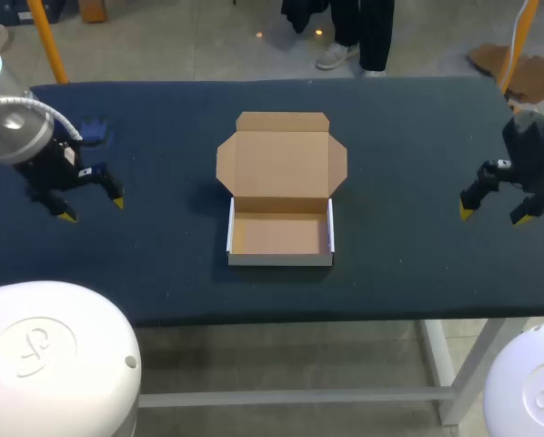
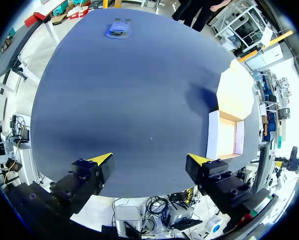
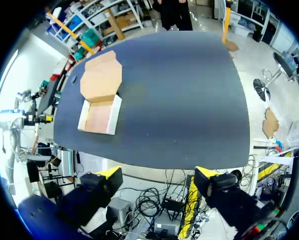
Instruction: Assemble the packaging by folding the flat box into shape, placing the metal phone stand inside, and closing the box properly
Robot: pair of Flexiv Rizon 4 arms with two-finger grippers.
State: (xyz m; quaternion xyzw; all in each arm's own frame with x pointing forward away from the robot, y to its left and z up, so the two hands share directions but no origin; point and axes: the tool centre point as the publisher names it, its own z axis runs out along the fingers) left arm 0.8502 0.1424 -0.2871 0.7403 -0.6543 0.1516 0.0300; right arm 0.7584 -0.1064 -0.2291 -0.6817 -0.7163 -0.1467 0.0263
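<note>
The box (image 1: 280, 232) sits folded at the middle of the counter (image 1: 163, 264) with its lid flap laid open toward the far edge, the phone stand (image 1: 92, 130) lies well apart near my left gripper (image 1: 92, 209), and both that and my right gripper (image 1: 493, 217) are spread wide, holding nothing.

Blue object (image 1: 95, 130) partly hidden behind left arm (image 1: 17, 127) — too small for detail; box lid (image 2: 235, 90) washed out.
</note>
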